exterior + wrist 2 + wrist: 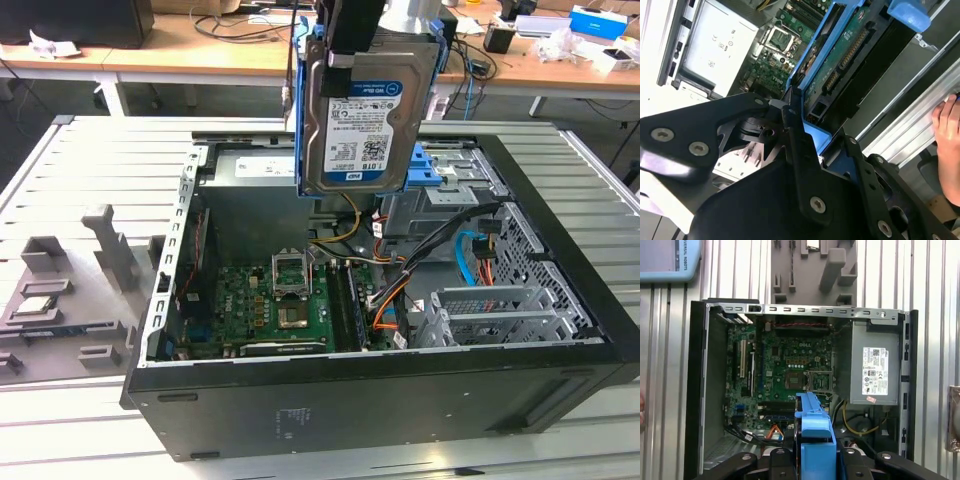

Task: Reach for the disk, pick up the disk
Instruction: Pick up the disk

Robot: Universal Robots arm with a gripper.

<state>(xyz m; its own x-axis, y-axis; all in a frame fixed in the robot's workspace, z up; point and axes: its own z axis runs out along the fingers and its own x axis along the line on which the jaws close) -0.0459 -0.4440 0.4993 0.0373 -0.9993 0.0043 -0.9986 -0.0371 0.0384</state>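
We see the gripper (pixel 352 48) clamped on the top edge of the disk (pixel 365 125), disk hanging upright in the air, above the far part of the open computer case (pixel 400 400), motherboard (pixel 265 300) below

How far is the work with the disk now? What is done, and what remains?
Done: the reach and the grasp. The gripper is shut on the top end of the disk.
In hand: the disk hangs upright above the open computer case, seemingly clear of it.
Left: nothing of the pickup, as far as the views show.
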